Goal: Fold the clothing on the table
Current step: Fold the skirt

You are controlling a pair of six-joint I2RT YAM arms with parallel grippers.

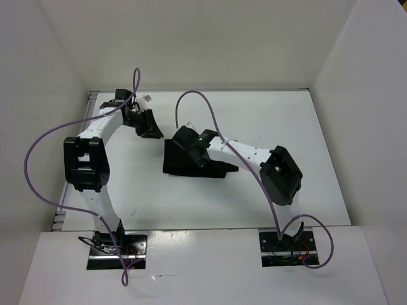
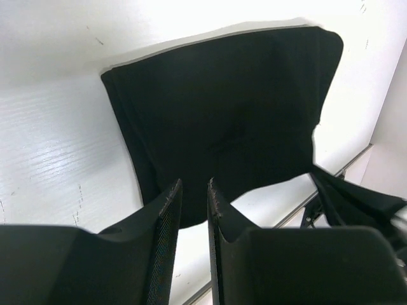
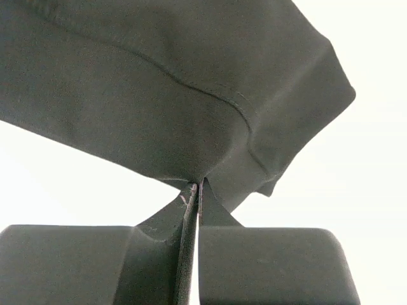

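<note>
The clothing (image 1: 186, 168) is a plain black garment lying in a compact shape on the middle of the white table (image 1: 280, 121). My right gripper (image 1: 185, 143) sits at about its middle. In the right wrist view the right gripper (image 3: 198, 185) is shut on an edge of the clothing (image 3: 172, 82), and the cloth bunches up at the pinch. My left gripper (image 1: 150, 129) hovers to the far left of the garment, apart from it. From the left wrist, the left gripper (image 2: 194, 185) stands open with a narrow empty gap, and the clothing (image 2: 229, 108) lies beyond its tips.
White walls (image 1: 57, 70) close in the table on the left, back and right. A metal strip (image 1: 94, 96) runs at the far left corner. Purple cables (image 1: 38, 146) loop off both arms. The arm bases (image 1: 117, 251) stand at the near edge.
</note>
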